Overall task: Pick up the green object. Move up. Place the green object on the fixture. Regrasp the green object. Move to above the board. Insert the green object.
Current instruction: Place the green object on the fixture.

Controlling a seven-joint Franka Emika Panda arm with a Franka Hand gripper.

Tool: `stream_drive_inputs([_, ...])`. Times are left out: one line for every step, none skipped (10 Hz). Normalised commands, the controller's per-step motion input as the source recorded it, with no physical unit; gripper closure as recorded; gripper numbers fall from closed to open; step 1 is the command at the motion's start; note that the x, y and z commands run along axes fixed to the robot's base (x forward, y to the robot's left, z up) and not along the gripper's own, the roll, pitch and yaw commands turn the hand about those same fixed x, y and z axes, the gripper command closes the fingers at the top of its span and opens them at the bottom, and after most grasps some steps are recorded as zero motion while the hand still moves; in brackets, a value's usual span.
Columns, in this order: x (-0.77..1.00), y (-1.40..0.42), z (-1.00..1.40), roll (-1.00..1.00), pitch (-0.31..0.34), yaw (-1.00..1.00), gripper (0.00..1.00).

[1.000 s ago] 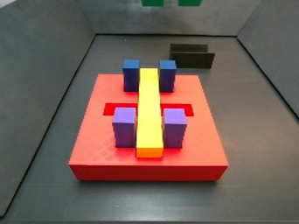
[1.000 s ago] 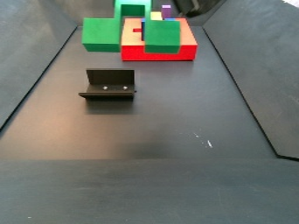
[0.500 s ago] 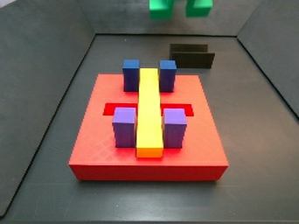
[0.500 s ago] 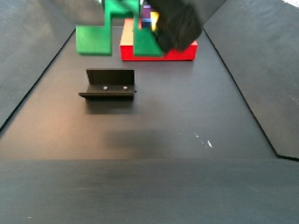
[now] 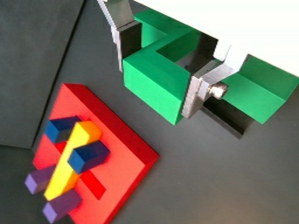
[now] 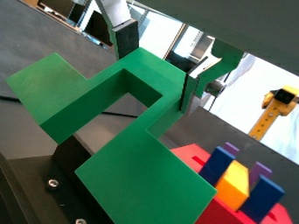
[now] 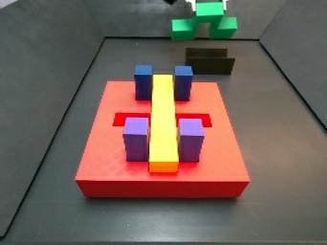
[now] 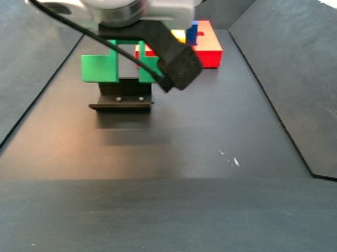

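Observation:
My gripper (image 5: 160, 73) is shut on the green object (image 5: 156, 87), a bright green block with a notch; the silver fingers (image 5: 121, 51) press on its two sides. Both wrist views show this grip, with the green object (image 6: 122, 131) filling the other one. In a side view the gripper (image 8: 136, 59) holds the green object (image 8: 98, 68) just above the black fixture (image 8: 121, 98). In the other side view the green object (image 7: 205, 21) hangs over the fixture (image 7: 211, 61), behind the red board (image 7: 160, 177).
The board carries a long yellow bar (image 7: 163, 124), two blue blocks (image 7: 143, 81) and two purple blocks (image 7: 137, 141). It also shows in a wrist view (image 5: 117, 153). Dark walls (image 7: 52, 134) close in the floor on the sides and back.
The gripper has come down and away from the board with the green object, from high up to just above the fixture. The board and its blocks have not moved.

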Motion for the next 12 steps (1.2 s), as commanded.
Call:
stream_drive_inputs([0.85, -0.20, -0.33, 0.31, 0.169, -0.04, 1.00])
stream_drive_inputs([0.86, -0.13, -0.34, 0.29, 0.100, -0.01, 1.00])
stream_drive_inputs([0.72, -0.07, -0.37, 0.23, 0.023, 0.00, 1.00])
stream_drive_inputs([0.59, -0.02, -0.42, 0.16, 0.000, 0.00, 1.00])
stream_drive_inputs([0.43, -0.06, -0.44, 0.10, 0.000, 0.00, 1.00])
stream_drive_inputs([0.37, -0.05, -0.43, 0.10, 0.000, 0.00, 1.00])
stream_drive_inputs([0.33, -0.03, -0.37, 0.28, 0.011, 0.00, 1.00])
stream_drive_inputs([0.34, -0.03, -0.37, 0.34, 0.017, 0.00, 1.00])
stream_drive_inputs([0.28, -0.02, -0.32, 0.43, 0.080, 0.00, 1.00])
stream_drive_inputs([0.13, -0.06, -0.22, 0.47, 0.089, 0.00, 1.00])
stream_drive_inputs([0.00, -0.06, -0.04, 0.30, 0.023, 0.00, 1.00])
stream_drive_inputs([-0.03, 0.00, 0.00, 0.00, 0.000, 0.00, 1.00])
